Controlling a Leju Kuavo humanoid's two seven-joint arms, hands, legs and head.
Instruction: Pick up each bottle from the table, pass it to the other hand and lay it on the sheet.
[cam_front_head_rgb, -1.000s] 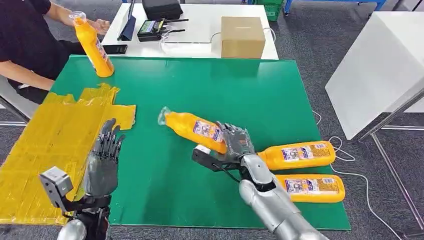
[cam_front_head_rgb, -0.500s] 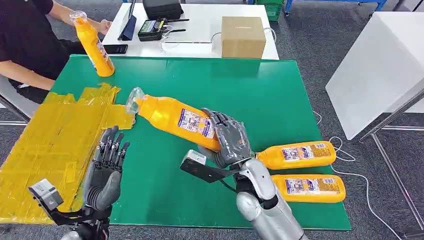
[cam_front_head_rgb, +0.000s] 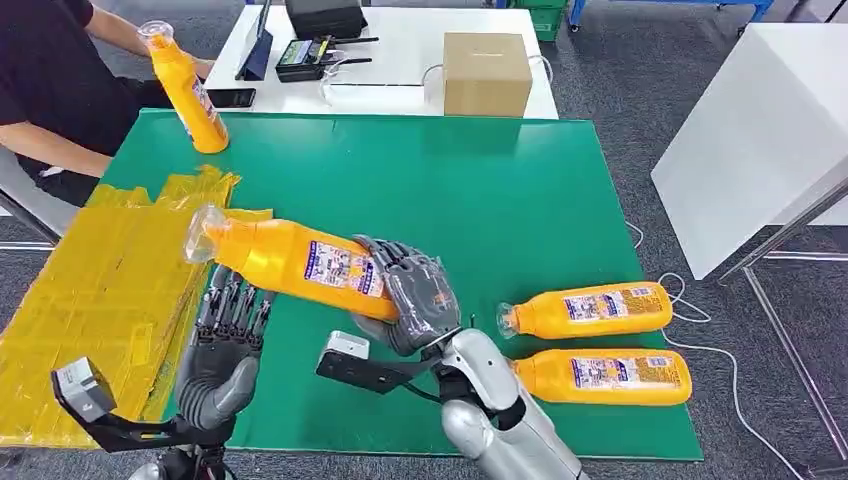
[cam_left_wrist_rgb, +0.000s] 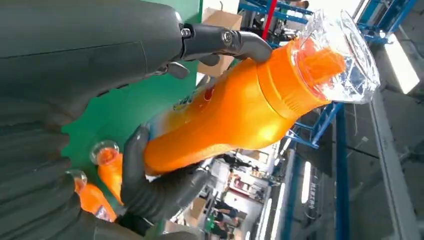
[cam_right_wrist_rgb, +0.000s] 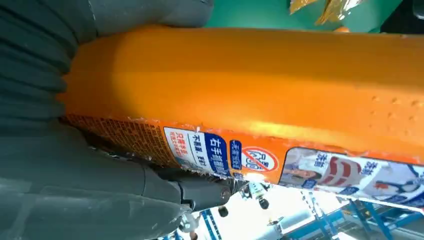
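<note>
My right hand (cam_front_head_rgb: 415, 295) grips the base end of an orange bottle (cam_front_head_rgb: 290, 260) and holds it in the air, nearly level, with its clear cap (cam_front_head_rgb: 205, 235) pointing left over the edge of the yellow sheet (cam_front_head_rgb: 90, 300). My left hand (cam_front_head_rgb: 225, 345) stands just below the bottle's neck, fingers upright and spread. In the left wrist view the orange bottle (cam_left_wrist_rgb: 235, 110) lies between the thumb (cam_left_wrist_rgb: 225, 40) and the darker fingers (cam_left_wrist_rgb: 155, 192), which are not closed on it. The right wrist view is close on the held orange bottle (cam_right_wrist_rgb: 260, 85). Two more orange bottles (cam_front_head_rgb: 590, 310) (cam_front_head_rgb: 605, 375) lie on the green mat (cam_front_head_rgb: 450, 180) at the right.
Another orange bottle (cam_front_head_rgb: 187, 90) stands upright at the mat's back left corner, beside a seated person (cam_front_head_rgb: 50, 90) whose arm reaches toward its top. A cardboard box (cam_front_head_rgb: 485, 72) and electronics sit on the white table behind. A white table (cam_front_head_rgb: 750, 130) stands to the right.
My right hand has carried the bottle up and to the left, from mid-mat to above my left hand. The left hand has shifted slightly right under the bottle's neck.
</note>
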